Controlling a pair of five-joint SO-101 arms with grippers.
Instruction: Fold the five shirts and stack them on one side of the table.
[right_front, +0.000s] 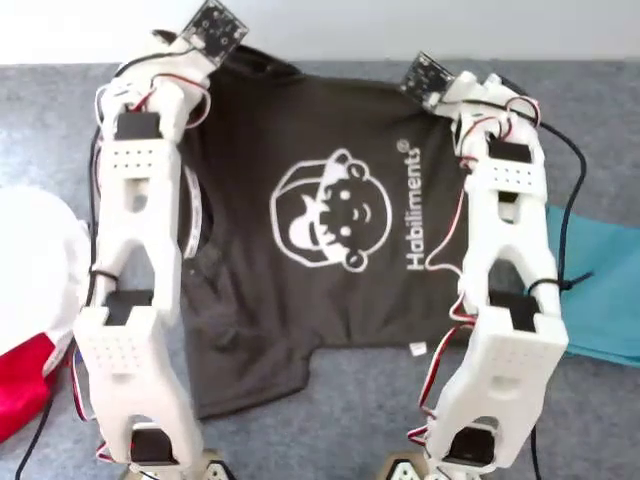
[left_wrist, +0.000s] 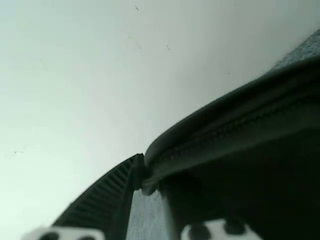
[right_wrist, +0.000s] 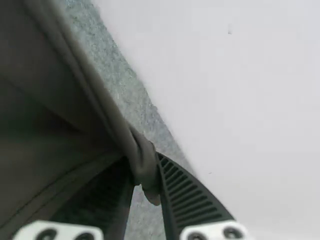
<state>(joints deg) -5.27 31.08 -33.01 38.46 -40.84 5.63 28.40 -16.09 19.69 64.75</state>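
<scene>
Shirt (right_front: 340, 300), dark brown, lies with only its near part on the grey worktop (right_front: 360, 410), its far side held up off it by both grippers, with its white print up, between your two arms.

Near side: one sleeve (right_front: 250, 375) sticks out toward the arm bases, a little rumpled. A small white tag (right_front: 417, 348) shows at the shirt's near edge, by the right arm (right_front: 505, 250).

Middle: the left arm (right_front: 135, 250) stretches over the shirt's neck side. The right arm runs along the opposite side. The print sits sideways, about midway between them.

Flanks: red cloth (right_front: 20, 385) lies at the near left edge of the worktop. White cloth (right_front: 35, 250) lies just beyond it, touching it. Teal cloth (right_front: 600, 290) lies outside the right arm, which overlaps its edge in the high view.

Far side: your left end effector (left_wrist: 142, 180) is closed on the shirt's far left edge. A stitched hem is pinched against the left ribbed finger (left_wrist: 107, 200). Your right end effector (right_wrist: 145, 182) is clamped on the far right corner, with a fold of brown cloth bunched against the right ribbed finger (right_wrist: 185, 200). Grey worktop shows just beside each grip. The white wall (right_front: 330, 30) stands close behind.
</scene>
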